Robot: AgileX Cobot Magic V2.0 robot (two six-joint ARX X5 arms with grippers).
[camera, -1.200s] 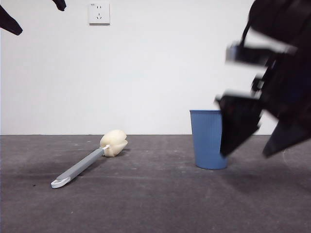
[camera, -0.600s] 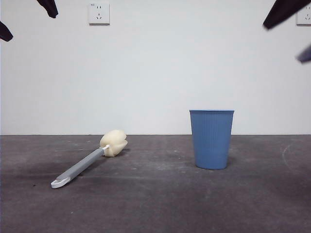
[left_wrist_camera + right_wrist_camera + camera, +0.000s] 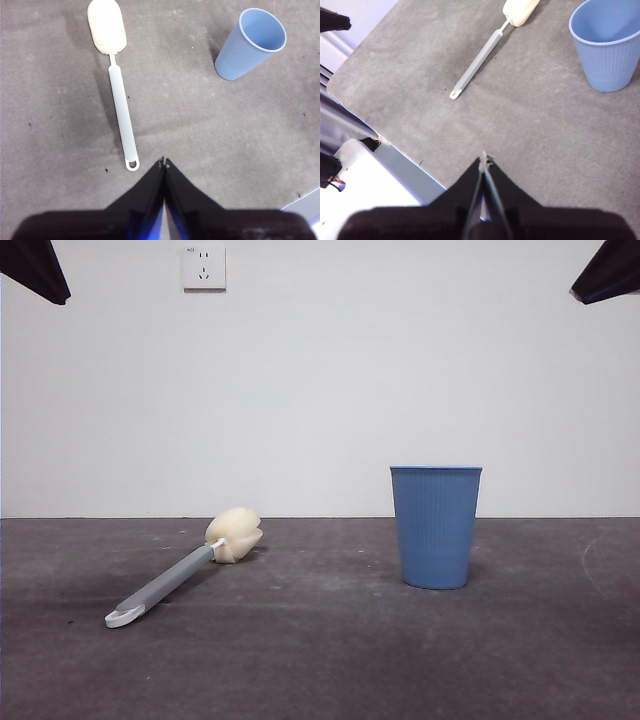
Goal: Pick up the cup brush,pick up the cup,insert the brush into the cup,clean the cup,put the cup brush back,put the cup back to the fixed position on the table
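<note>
Cup brush point(image 3: 119, 95) is seen flat on the table point(image 3: 320, 660), well apart from the upright cup point(image 3: 435, 526). Its long axis points at the left gripper point(image 3: 164, 162), the looped tip nearest; this arm is judged closer. Both it and the right gripper point(image 3: 483, 159) are raised, pinched closed, empty.

It looks like a bare robotics test room rather than a home: a plain white wall point(image 3: 320, 390) with two power sockets point(image 3: 204, 267), and a scuffed dark grey surface point(image 3: 320, 660) carrying only a blue cup point(image 3: 435, 527) and a cup brush point(image 3: 185, 568).
</note>
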